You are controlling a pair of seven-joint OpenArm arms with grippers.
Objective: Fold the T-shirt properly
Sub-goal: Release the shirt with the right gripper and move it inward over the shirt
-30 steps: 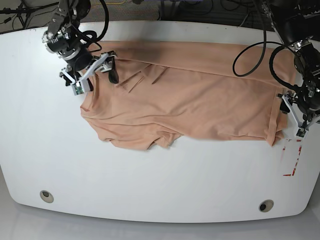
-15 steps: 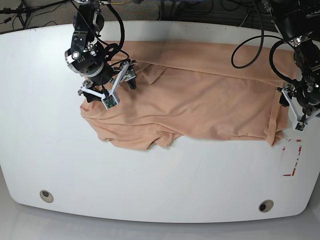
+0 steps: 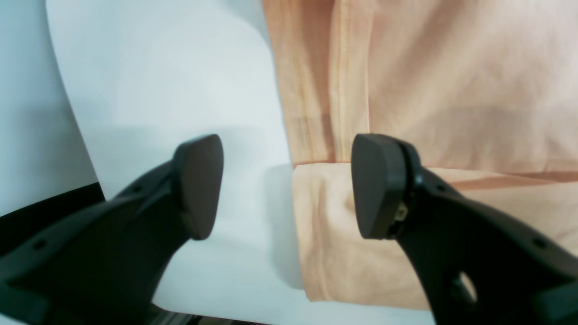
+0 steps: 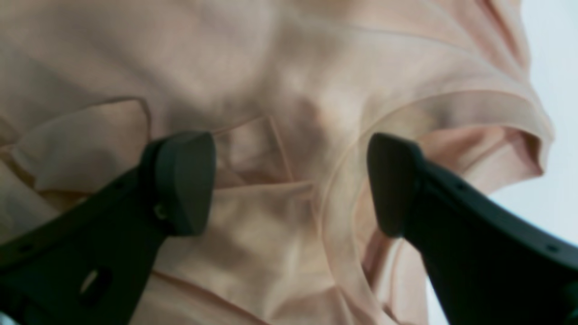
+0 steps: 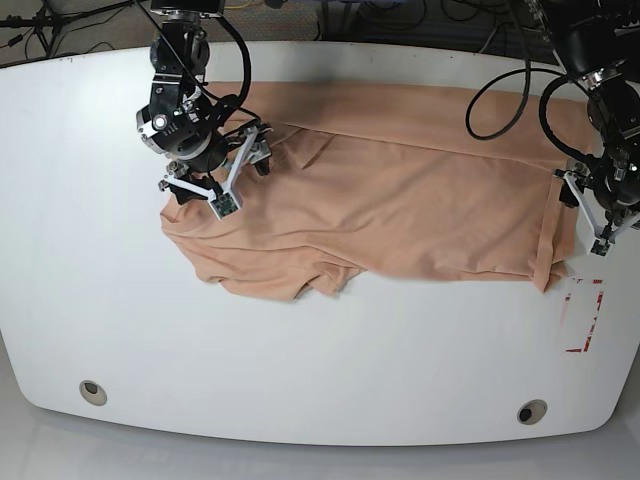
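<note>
The peach T-shirt [image 5: 400, 190] lies spread and wrinkled across the far half of the white table [image 5: 300, 350], with a bunched fold at its front left. My right gripper [image 5: 220, 178] hovers open over the shirt's left end. In the right wrist view it [image 4: 286, 180] is open and empty above creased cloth [image 4: 316, 67] with a curved seam. My left gripper [image 5: 582, 215] is open at the shirt's right edge. In the left wrist view it [image 3: 289, 185] straddles the folded hem corner [image 3: 343, 234], with one finger over bare table and the other over cloth.
Red tape marks [image 5: 585, 310] sit on the table at the front right of the shirt. Two round holes [image 5: 92, 392] [image 5: 532, 411] are near the table's front edge. Black cables [image 5: 500, 100] hang over the back right.
My right gripper has moved right from the shirt's left edge to over the cloth and is still moving. My left gripper has shifted slightly at the right hem.
</note>
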